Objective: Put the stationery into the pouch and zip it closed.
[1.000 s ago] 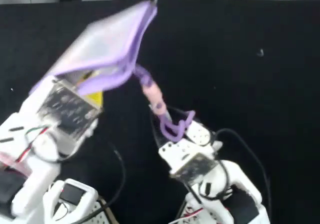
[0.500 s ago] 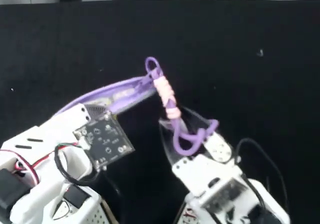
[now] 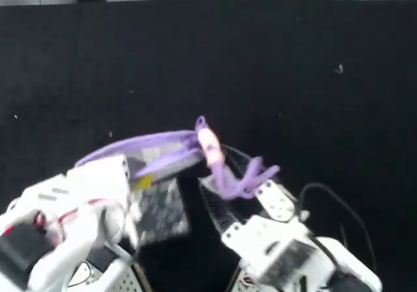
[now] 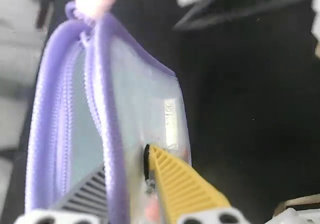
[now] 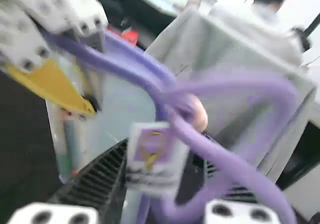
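Nearest, above the near edge of the table (image 3: 326, 77), the left gripper (image 4: 127, 171) is clamping one end of the pouch (image 4: 145, 104). One yellow finger and one grey finger are closing on its clear wall and holding it in the air. Just beside it, toward the middle of the near edge, the right gripper (image 3: 242, 189) is sitting with its jaws apart. The purple zip cord (image 3: 238, 175) is looping between and over them rather than being pinched. A pink bead (image 3: 208, 142) is joining the cord to the pouch's other end. How far the zip is closed I cannot tell, and only blurred shapes are showing through the wall.

As I judge it, the main risk is the loose cord slipping off the open jaws once that arm pulls, leaving the zip where it is. A pull across the zip line could also be twisting the pouch in the left grip or dragging it free, since that hold is covering only a small part of one end. If the mouth is gaping, any stationery inside could be sliding out.

Farther off, the black table is stretching away to its far edge and far corners, offering wide room for drawing the cord outward.
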